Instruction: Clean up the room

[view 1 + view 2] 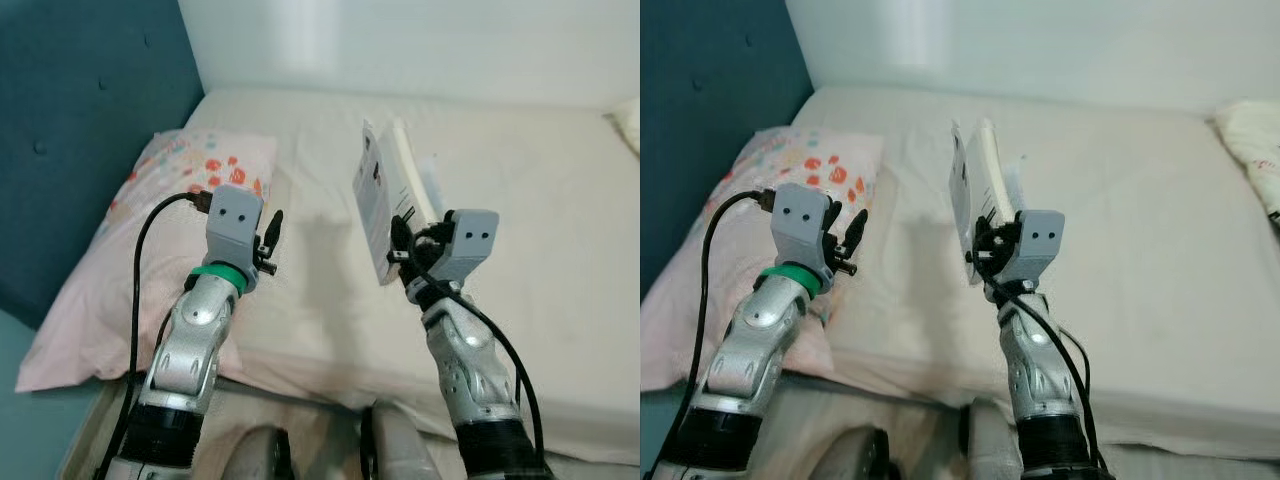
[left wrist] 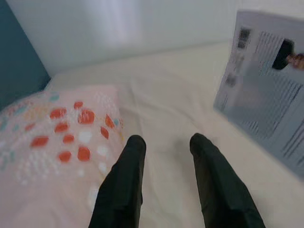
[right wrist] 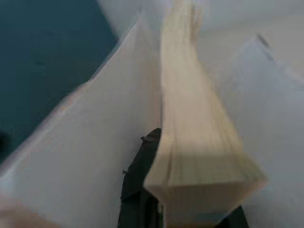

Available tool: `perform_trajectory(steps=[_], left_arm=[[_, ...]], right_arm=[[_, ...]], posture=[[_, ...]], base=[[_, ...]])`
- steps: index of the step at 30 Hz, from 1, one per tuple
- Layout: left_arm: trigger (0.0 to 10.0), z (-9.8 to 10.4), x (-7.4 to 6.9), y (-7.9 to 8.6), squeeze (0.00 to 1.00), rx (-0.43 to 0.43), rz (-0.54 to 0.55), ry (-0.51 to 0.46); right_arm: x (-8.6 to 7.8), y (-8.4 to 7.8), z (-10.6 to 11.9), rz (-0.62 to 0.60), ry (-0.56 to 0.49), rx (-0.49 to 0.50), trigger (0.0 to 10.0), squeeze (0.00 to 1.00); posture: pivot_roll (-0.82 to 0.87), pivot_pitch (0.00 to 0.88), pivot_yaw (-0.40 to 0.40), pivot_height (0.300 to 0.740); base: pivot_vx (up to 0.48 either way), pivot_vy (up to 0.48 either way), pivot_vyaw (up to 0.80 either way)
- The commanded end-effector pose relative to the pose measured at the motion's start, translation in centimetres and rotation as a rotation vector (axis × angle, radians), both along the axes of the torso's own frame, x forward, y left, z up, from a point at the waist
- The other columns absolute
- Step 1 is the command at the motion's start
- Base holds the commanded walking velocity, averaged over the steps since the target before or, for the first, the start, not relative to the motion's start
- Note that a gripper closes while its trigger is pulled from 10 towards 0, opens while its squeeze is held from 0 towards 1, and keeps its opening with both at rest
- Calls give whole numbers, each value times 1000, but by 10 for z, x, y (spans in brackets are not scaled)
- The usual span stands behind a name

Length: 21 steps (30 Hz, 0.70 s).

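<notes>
Paperback book (image 1: 385, 195) stands upright in the right gripper (image 1: 402, 258), fingers closed on its page block, cover splayed, raised over the bed (image 1: 520, 200). Left gripper (image 2: 166, 147) hovers beside it with fingers parted and empty, the floral pillow (image 1: 190, 175) just off its outer side. Carrying looks like the step in hand; next comes finding a proper place to put it. Back-cover print is too blurred to read.
</notes>
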<state>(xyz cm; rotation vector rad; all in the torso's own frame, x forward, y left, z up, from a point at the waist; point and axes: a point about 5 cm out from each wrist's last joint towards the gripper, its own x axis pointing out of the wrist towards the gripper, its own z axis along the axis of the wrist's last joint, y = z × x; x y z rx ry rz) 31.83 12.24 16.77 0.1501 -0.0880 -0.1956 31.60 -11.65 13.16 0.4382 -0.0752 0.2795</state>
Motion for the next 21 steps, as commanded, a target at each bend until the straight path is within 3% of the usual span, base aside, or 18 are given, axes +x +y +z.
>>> perform_trajectory(steps=[1, 3, 8, 16, 21], left_arm=[[10000, -3, -2, 0, 0, 7, -5, 14], [10000, -2, -4, 0, 0, 9, -8, 15], [10000, 1, -8, 2, 0, 18, -9, 16], [10000, 13, -13, 17, 0, 43, 16, 6], [10000, 37, -12, 26, 0, 57, 24, -39]], right_arm=[[-2, 5, 6, 52, -19, 81, 10000, 0], [-3, 14, 6, 144, 7, 251, 10000, 0], [1, 26, 8, 250, 15, 392, 10000, 0], [20, 24, 3, 243, 10, 380, 10000, 0], [31, 18, -3, 256, 44, 405, 10000, 0]], posture=[[-89, 94, 95, 618], [-71, 116, 104, 618], [-44, 152, 116, 618], [5, 218, 135, 618], [47, 281, 148, 618]], base=[[0, 0, 0], [0, 0, 0], [0, 0, 0], [0, 0, 0], [0, 0, 0]])
